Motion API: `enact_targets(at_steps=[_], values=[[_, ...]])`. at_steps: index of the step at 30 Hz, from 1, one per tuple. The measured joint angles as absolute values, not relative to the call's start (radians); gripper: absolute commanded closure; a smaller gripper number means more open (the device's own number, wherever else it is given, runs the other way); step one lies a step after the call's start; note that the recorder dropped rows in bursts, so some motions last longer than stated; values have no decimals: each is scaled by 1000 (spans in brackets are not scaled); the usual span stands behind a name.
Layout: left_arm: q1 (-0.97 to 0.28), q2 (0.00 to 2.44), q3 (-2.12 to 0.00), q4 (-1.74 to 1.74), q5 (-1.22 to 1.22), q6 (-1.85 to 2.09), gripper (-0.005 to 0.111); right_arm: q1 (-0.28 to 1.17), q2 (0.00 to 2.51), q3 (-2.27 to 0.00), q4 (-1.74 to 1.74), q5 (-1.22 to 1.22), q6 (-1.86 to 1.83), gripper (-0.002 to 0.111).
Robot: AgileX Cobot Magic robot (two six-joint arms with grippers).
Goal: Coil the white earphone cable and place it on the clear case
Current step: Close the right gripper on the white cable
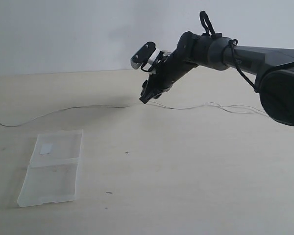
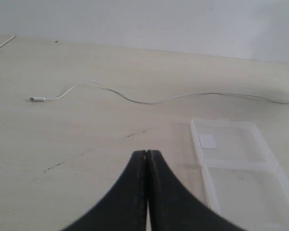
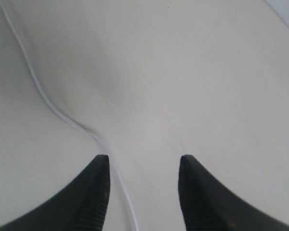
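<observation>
The right claw hangs just above the table, tilted down from an arm that enters from the right, with its jaws parted. The right wrist view shows its position as deliberate: the white earphone cable runs between the two open fingers, closer to one of them, so closing would likely pinch the wire. Nothing is gripped yet, and the cable lies flat on the table. The left claw is fully closed on nothing. It is outside the exterior view and aimed at the left part of the table, probably waiting for its turn. The white earphone cable stretches in a long, shallow wave across the far half of the table, from the left edge to the right arm, with no loop in it, so coiling has not begun. It is very thin and pale, hard to see against the light tabletop. On the right it breaks into several fine strands, and any earbuds there are too small to tell. The left wrist view shows its small plug at one end. The clear case lies open and flat at the near left, well apart from the cable. Its two transparent halves hold nothing, and the farther half bears a whitish square sticker.
</observation>
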State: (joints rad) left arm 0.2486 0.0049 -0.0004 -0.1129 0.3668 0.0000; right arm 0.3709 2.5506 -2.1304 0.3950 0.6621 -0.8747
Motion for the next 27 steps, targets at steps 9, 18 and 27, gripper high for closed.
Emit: enact_targets(at_steps=[9,18,27], values=[[249,5,0,-113,367,0,107,371,2586,-2130,411,664,-877,63],[249,5,0,-113,367,0,107,371,2600,-2130,424,654,-877,63],[249,5,0,-113,367,0,107,371,2602,-2130,423,651,-851,106]])
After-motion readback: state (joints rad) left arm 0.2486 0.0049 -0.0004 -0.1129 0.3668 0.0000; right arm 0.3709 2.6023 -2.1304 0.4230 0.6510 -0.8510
